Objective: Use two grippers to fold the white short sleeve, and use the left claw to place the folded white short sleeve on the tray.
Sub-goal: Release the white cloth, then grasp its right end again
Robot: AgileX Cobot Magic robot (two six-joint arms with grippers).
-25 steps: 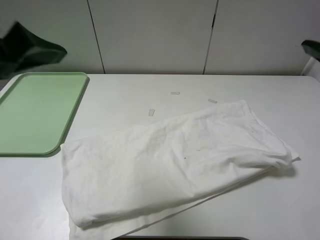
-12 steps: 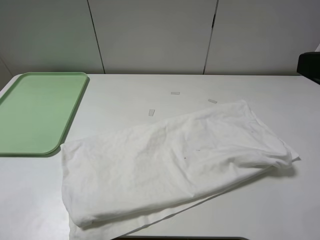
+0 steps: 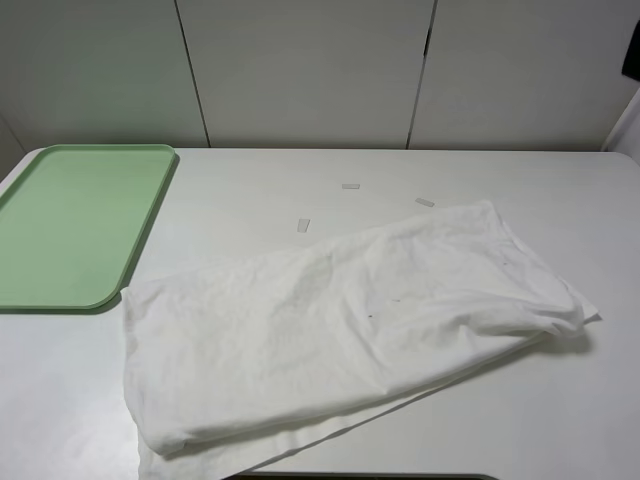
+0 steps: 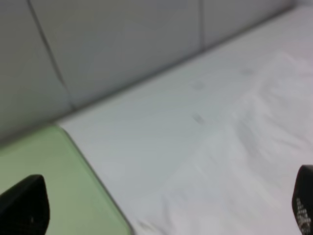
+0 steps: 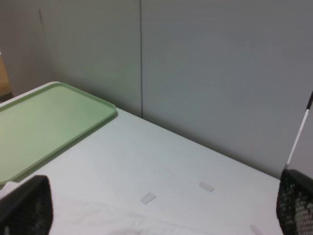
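Note:
The white short sleeve (image 3: 340,325) lies crumpled and loosely folded across the middle of the table, stretching from the front left to the right. The pale green tray (image 3: 70,225) rests at the table's far left with nothing on it. Neither gripper touches the cloth. In the left wrist view the left gripper (image 4: 164,210) is open, its black fingertips (image 4: 24,208) wide apart above the tray's corner (image 4: 49,181) and the shirt (image 4: 244,161). The right gripper (image 5: 159,205) is also open and holds nothing, high over the table. Only a dark sliver of the right arm (image 3: 633,50) shows in the exterior view.
Three small white tape strips (image 3: 303,225) (image 3: 350,186) (image 3: 425,202) lie on the table behind the shirt. A grey panelled wall (image 3: 300,70) stands along the table's back edge. A dark edge shows at the table's front (image 3: 360,477).
The left arm has pulled out of the exterior view at the upper left. The right arm has risen along the right edge. Shirt and tray have not moved.

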